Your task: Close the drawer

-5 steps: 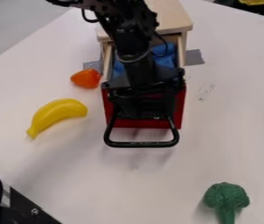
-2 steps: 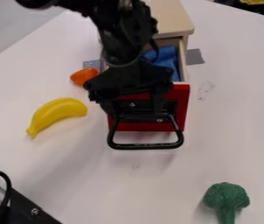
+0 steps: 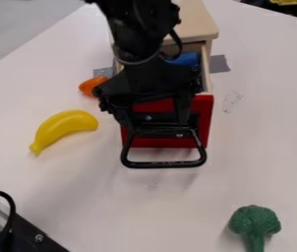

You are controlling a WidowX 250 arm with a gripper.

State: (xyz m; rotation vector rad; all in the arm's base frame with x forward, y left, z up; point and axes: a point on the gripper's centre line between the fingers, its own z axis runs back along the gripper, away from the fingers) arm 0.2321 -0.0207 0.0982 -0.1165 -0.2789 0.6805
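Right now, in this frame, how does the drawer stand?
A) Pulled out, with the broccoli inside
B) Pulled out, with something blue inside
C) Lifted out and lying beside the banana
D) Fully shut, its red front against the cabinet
B: the red front stands well forward of the wooden cabinet, the side wall of the drawer shows between them, and a blue cloth lies inside.

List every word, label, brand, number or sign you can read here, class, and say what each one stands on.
Readable text: none.
Faint marks on the white table, beside the open drawer: too faint to tell whether they are writing.
Faint mark on the table, below the drawer's black handle: also too faint to make out.
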